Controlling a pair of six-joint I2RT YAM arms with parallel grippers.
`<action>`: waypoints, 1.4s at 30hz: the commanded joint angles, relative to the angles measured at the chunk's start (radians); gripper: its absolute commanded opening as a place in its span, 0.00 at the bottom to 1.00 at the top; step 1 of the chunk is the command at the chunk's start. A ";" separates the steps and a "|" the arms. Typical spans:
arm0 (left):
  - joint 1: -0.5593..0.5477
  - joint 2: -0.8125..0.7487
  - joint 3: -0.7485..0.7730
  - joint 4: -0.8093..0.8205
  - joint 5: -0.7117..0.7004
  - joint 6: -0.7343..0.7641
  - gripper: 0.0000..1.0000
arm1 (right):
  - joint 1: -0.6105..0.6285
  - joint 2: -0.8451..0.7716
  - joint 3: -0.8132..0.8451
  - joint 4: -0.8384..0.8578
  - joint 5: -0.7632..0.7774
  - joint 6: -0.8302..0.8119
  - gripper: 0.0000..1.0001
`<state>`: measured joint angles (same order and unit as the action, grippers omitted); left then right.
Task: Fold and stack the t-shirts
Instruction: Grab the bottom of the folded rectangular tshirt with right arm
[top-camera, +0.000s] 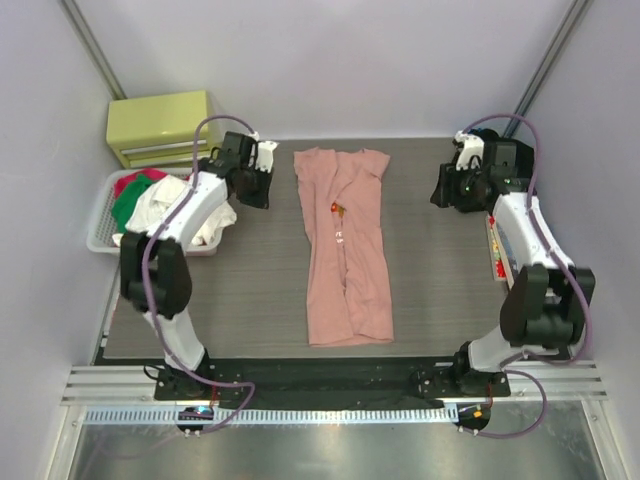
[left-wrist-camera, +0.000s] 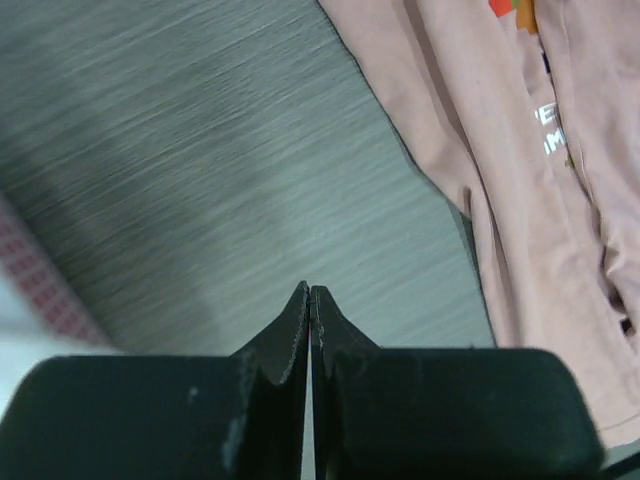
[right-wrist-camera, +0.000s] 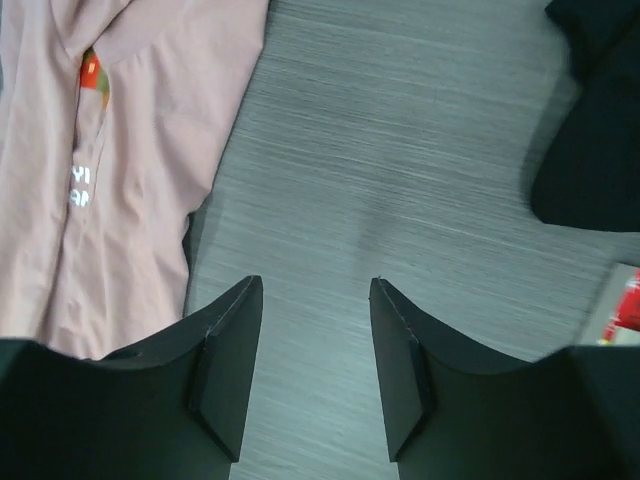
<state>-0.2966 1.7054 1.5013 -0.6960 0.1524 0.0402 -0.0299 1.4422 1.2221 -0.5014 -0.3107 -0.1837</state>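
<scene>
You see one salmon-pink t-shirt (top-camera: 340, 285), its chest print partly hidden in a fold. Two grippers: left gripper (left-wrist-camera: 310, 295) pressed together, right gripper (right-wrist-camera: 315, 285) spread.

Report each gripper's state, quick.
Left gripper: closed, holding nothing.
Right gripper: open, holding nothing.

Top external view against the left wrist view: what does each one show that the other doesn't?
Only the top view shows the yellow cabinet, the right gripper and the full length of the salmon-pink t-shirt. Only the left wrist view shows the left gripper pressed shut, seen close up, and clear white letters on the shirt. Both show the shirt lying on the grey table.
</scene>
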 joint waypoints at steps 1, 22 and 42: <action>0.080 0.169 0.160 -0.073 0.255 -0.095 0.00 | -0.065 0.167 0.140 -0.011 -0.326 0.136 0.54; 0.157 0.795 0.767 -0.359 0.799 -0.102 0.50 | -0.062 0.791 0.577 -0.032 -0.691 0.286 0.58; 0.103 0.443 -0.057 -0.127 0.989 -0.181 0.54 | 0.022 0.467 0.013 0.049 -0.680 0.208 0.55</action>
<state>-0.1745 2.3253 1.6176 -0.8677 1.1236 -0.1635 -0.0029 2.1094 1.3251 -0.4740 -0.9958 0.0818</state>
